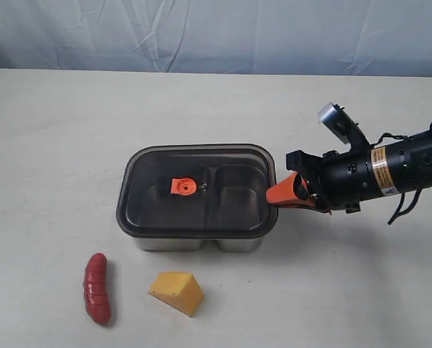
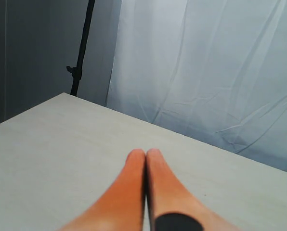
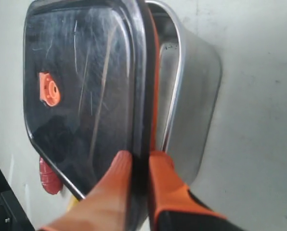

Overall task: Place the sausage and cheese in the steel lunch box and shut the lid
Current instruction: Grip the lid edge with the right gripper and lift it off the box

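The dark translucent lid [image 1: 194, 190] with its orange valve [image 1: 183, 186] lies over the steel lunch box [image 1: 238, 241], raised slightly at its right edge. My right gripper [image 1: 276, 194] is shut on that right edge; in the right wrist view its orange fingers [image 3: 163, 175] pinch the lid [image 3: 81, 91] rim just above the box wall [image 3: 196, 91]. The dark red sausage [image 1: 96, 288] and the yellow cheese [image 1: 177, 291] lie on the table in front of the box. My left gripper [image 2: 145, 155] is shut on nothing, over bare table, and does not show in the exterior view.
The pale table [image 1: 56, 145] stretches around the box, with a white cloth backdrop [image 1: 216, 32] behind. A dark stand pole [image 2: 82, 48] rises beyond the table edge in the left wrist view.
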Available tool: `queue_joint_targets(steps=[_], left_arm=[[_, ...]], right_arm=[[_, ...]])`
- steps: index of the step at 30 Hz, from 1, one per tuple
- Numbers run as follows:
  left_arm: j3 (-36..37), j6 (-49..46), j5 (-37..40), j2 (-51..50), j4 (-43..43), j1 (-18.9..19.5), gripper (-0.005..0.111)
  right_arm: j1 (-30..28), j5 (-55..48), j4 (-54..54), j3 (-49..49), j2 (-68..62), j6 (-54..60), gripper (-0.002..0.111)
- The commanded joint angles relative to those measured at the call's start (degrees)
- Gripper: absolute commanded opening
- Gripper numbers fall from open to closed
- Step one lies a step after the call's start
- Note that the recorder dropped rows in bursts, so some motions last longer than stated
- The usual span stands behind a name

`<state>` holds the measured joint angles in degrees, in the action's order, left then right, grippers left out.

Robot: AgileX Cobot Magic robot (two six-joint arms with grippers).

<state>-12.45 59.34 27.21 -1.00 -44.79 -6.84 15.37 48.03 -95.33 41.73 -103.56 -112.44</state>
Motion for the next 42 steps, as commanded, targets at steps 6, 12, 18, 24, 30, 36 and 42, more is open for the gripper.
queue_joint_targets(steps=[6,12,18,24,30,36,42], left_arm=[[0.29,0.04,-0.21,0.28,-0.66,-0.39,0.000],[0.29,0.04,-0.21,0.28,-0.66,-0.39,0.000],[0.29,0.04,-0.21,0.28,-0.66,-0.39,0.000],[0.29,0.04,-0.21,0.28,-0.66,-0.39,0.000],[0.29,0.04,-0.21,0.28,-0.66,-0.39,0.000],[0.29,0.04,-0.21,0.28,-0.66,-0.39,0.000],[0.29,0.04,-0.21,0.28,-0.66,-0.39,0.000]], right_arm=[[0.04,8.71,0.35,0.22,2.75,4.15,-0.001],[0.04,9.64,0.20,0.22,8.44,4.15,-0.001],[0.04,7.56,1.27,0.22,15.63,4.15,-0.001],[0.04,3.38,1.50,0.22,24.10,4.15,-0.001],[0.04,11.40,1.91,0.22,27.24,2.65,-0.001],[0.04,9.31,5.08,0.22,29.29,4.68,-0.001],[0.04,-13.84,-4.62,0.22,38.91,10.42,-0.001]])
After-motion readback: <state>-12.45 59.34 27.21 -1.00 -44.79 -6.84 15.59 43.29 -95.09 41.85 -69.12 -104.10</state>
